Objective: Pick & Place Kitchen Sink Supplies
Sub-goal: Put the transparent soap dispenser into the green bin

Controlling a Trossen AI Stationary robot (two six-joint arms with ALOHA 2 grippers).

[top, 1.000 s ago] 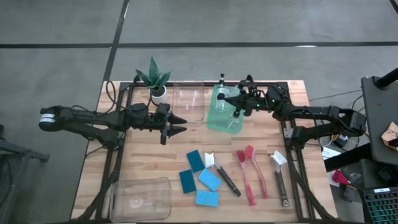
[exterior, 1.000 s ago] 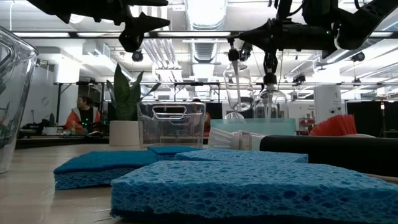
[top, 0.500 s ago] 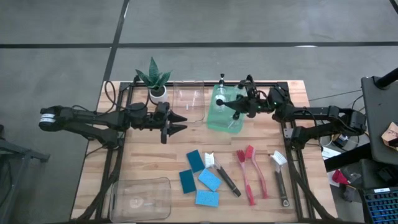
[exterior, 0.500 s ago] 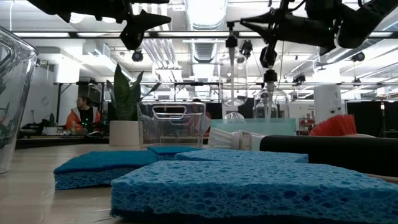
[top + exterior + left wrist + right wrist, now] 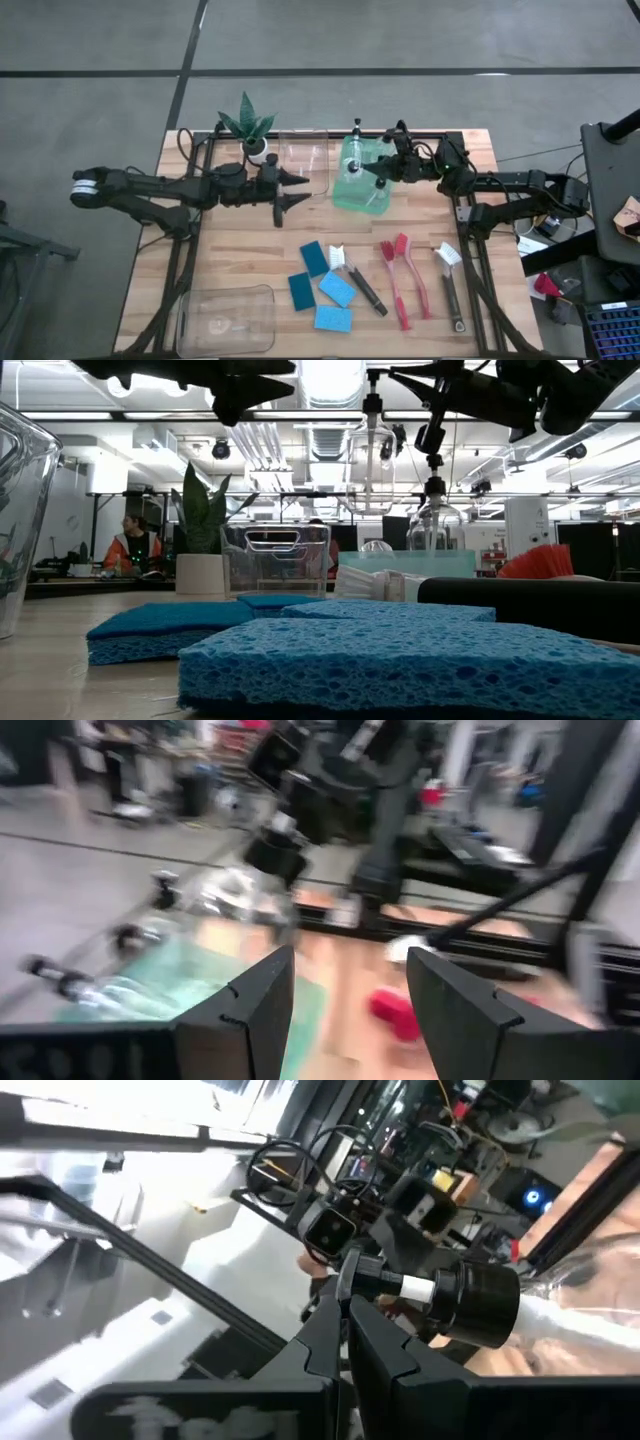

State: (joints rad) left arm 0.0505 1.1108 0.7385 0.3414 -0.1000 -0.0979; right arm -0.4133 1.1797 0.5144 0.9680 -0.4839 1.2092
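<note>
A small clear bottle (image 5: 371, 445) with a black top hangs above the green bin (image 5: 362, 187) at the table's 12 o'clock, pinched by its pump in the right gripper (image 5: 374, 170), fingers together. The left gripper (image 5: 293, 189), fingers apart and empty, reaches level at 11 o'clock

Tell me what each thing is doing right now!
clear bottle: up in the air, hanging by its top
right fingers: shut on the clear bottle
left fingers: open, holding nothing
sponges: lying flat, untouched
brushes: lying down, untouched
</note>
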